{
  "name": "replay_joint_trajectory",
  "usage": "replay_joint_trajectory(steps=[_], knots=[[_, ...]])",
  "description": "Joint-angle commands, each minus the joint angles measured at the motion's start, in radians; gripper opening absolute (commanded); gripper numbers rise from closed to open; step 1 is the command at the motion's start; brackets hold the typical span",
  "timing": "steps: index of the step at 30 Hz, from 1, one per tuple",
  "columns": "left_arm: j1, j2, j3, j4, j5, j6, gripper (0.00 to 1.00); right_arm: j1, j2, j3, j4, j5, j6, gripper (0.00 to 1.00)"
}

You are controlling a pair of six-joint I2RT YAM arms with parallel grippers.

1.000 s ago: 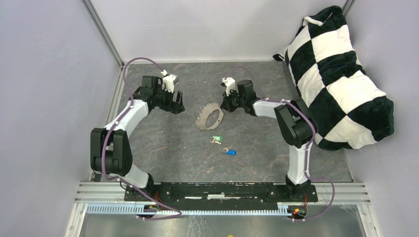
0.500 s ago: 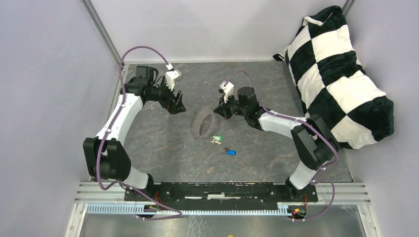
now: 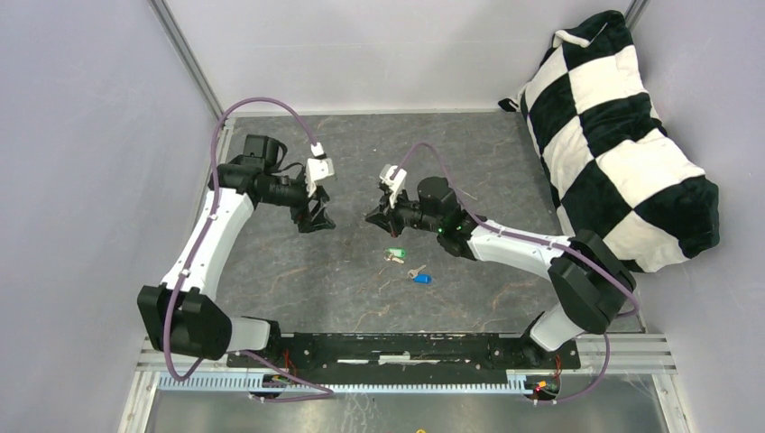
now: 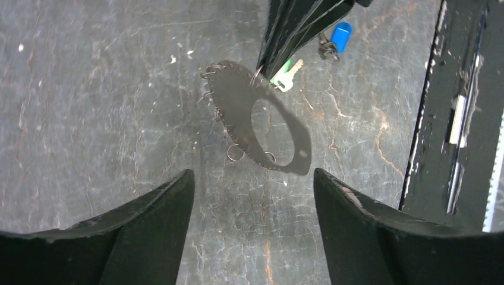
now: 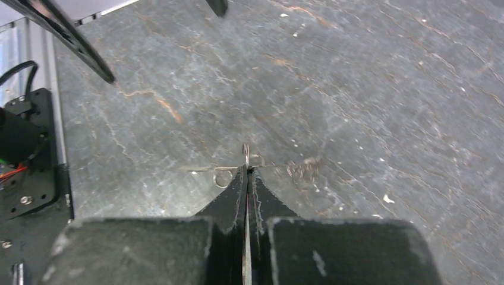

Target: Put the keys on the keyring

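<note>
right gripper point(image 5: 245, 172): clamped on keyring point(image 4: 235, 98) | left gripper point(image 4: 252, 178): spread, empty | green key point(image 4: 288, 74): half hidden

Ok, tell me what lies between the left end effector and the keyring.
Only bare table. The left wrist view shows the open left end effector facing the keyring, pinched by the right end effector, nothing between.

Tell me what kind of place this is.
Probably a lab robot cell: left arm and right arm bolted to a rail, plain grey walls on metal framing, a dark mat as work surface.
</note>
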Motion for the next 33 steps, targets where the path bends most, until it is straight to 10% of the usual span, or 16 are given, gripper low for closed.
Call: replay_joint_trajectory(steps=[1, 33], knots=[[-0.038, -0.058, -0.020, -0.013, 0.078, 0.163, 0.77, 0.050, -0.051, 0.007, 0.052, 0.015, 0.008, 0.00], [-0.109, -0.168, -0.085, -0.124, 0.111, 0.284, 0.43, 0.204, -0.084, 0.114, 0.016, -0.049, -0.007, 0.00]])
